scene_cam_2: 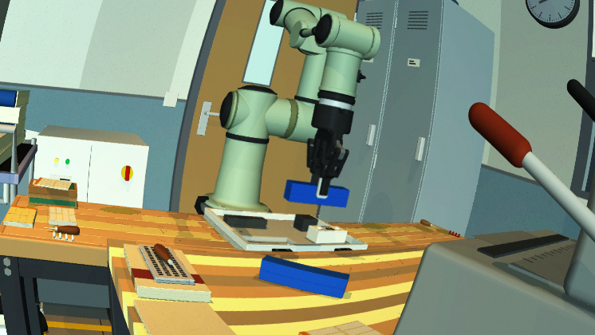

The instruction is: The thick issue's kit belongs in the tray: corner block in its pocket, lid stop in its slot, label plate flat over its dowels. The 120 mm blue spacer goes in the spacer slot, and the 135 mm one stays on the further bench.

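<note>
My gripper (322, 189) hangs above the right part of the tray (285, 234) and grips a blue spacer (316, 194), carried level in the air. The tray lies on the far bench in front of the arm's base. It holds a long dark part (245, 221) at its left, a dark block (306, 222) near its right, and a white block (327, 234) at its front right corner. A second, longer-looking blue spacer (303, 275) lies on the nearer bench, in front of the tray.
The grey machine with a red-handled lever (499, 129) fills the near right. A stack of boards with a perforated plate and an awl (166, 266) sits on the near bench's left. Small boxes and a tool (66, 229) lie at the far bench's left end.
</note>
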### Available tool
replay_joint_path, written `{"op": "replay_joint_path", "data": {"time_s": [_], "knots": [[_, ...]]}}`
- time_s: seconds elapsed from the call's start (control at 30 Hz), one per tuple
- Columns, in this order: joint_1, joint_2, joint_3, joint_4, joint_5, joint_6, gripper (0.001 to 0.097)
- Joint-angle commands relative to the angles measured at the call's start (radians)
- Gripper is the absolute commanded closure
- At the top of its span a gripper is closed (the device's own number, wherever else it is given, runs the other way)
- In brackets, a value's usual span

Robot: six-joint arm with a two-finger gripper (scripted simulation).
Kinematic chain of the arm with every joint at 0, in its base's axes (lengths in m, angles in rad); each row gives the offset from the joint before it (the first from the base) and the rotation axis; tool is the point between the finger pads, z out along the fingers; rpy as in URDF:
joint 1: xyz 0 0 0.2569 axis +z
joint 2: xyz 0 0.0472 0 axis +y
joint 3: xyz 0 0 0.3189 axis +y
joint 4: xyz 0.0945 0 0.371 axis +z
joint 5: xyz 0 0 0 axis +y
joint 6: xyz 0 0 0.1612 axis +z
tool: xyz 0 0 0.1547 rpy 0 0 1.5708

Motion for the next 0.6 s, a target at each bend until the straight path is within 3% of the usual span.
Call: {"op": "replay_joint_path", "data": {"time_s": [0.0,0.3,0.57], "knots": [[-0.011,-0.017,0.014,0.000,-0.001,-0.011,0.0901],[-0.118,-0.152,0.146,0.000,0.002,-0.118,0.0901],[-0.174,-0.212,0.200,0.000,0.009,-0.175,0.0901]]}}
